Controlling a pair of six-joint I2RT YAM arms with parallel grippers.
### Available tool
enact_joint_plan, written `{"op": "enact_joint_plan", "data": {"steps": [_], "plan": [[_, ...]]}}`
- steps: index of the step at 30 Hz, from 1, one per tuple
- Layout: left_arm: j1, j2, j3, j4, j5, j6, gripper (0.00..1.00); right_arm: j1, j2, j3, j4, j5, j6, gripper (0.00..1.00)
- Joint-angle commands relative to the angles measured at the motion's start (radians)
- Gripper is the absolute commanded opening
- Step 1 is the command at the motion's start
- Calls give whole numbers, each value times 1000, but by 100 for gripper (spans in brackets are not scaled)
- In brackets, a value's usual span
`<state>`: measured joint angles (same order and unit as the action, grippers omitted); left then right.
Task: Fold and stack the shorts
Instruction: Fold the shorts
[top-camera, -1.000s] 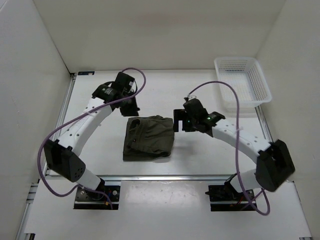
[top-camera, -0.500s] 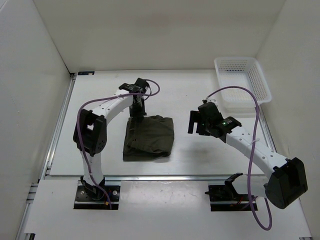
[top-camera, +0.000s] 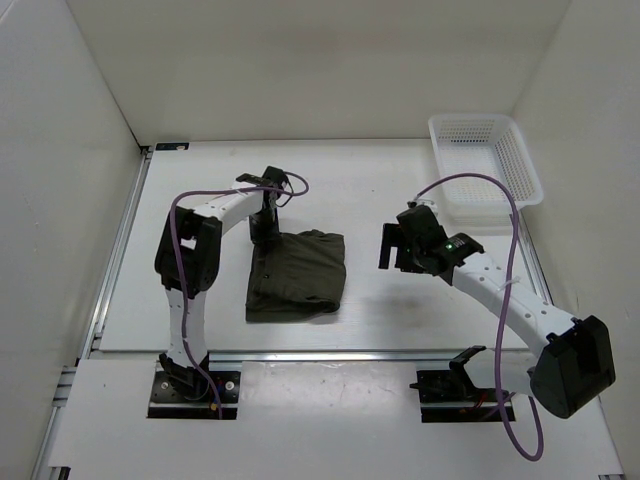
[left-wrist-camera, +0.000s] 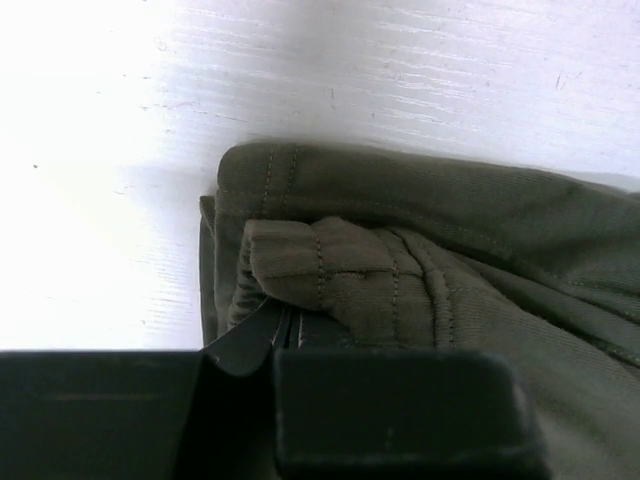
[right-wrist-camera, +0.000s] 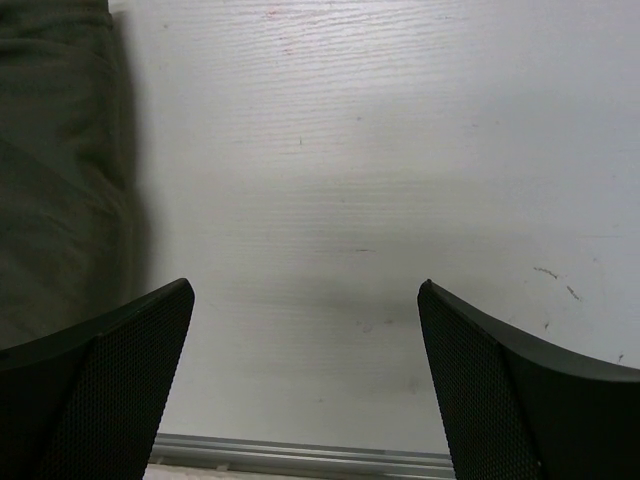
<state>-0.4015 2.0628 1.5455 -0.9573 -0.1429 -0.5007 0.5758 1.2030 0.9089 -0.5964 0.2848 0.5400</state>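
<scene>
The dark olive-green shorts (top-camera: 298, 275) lie folded into a rough square on the white table, between the two arms. My left gripper (top-camera: 262, 228) is at their far left corner. In the left wrist view the shorts (left-wrist-camera: 450, 260) fill the right side, and my left gripper (left-wrist-camera: 285, 335) has its jaws closed together on a bunched fold of the cloth. My right gripper (top-camera: 392, 245) is open and empty above bare table, to the right of the shorts. The right wrist view shows its two fingers spread wide (right-wrist-camera: 305, 290) and the shorts' edge (right-wrist-camera: 50, 150) at the far left.
A white plastic mesh basket (top-camera: 470, 118) stands at the back right corner. White walls enclose the table on three sides. An aluminium rail (top-camera: 300, 352) runs along the near edge and another along the left edge.
My left gripper came in from behind the shorts onto their far left corner, its arm folding up. My right gripper drew back to the right, away from the shorts' right edge.
</scene>
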Motion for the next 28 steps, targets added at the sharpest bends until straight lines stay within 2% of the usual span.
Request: {"op": "enact_joint_plan", "data": {"steps": [1,6,9,11,12,13,14,15,18,21,24,26,28], "plan": [[-3,-104,28,-10,-33,7,10,-5,-49,39,-32,33,-9,97],[-3,-233,136,-162,-110,16,10,-14,-80,160,-135,124,-32,100],[38,-332,188,-213,-129,37,17,-37,-111,220,-178,163,-57,100],[79,-412,202,-250,-97,57,26,-59,-132,266,-201,172,-92,100],[96,-443,202,-250,-75,57,37,-59,-143,280,-210,188,-103,100],[111,-476,202,-250,-52,57,54,-59,-157,309,-251,207,-103,100],[142,-550,186,-250,-29,57,81,-59,-157,321,-273,229,-92,100],[154,-590,171,-239,12,57,88,-59,-181,330,-295,272,-92,100],[197,-746,75,-193,35,45,93,-59,-245,340,-358,301,-64,100],[230,-867,-59,-118,-9,15,93,-59,-311,329,-411,324,-29,100],[253,-934,-125,-118,-9,4,94,-59,-361,309,-444,324,-3,100],[253,-955,-177,-118,3,-7,94,-59,-394,276,-438,292,-17,95],[262,-978,-203,-118,12,-7,94,-59,-408,266,-437,271,-28,97]]}}
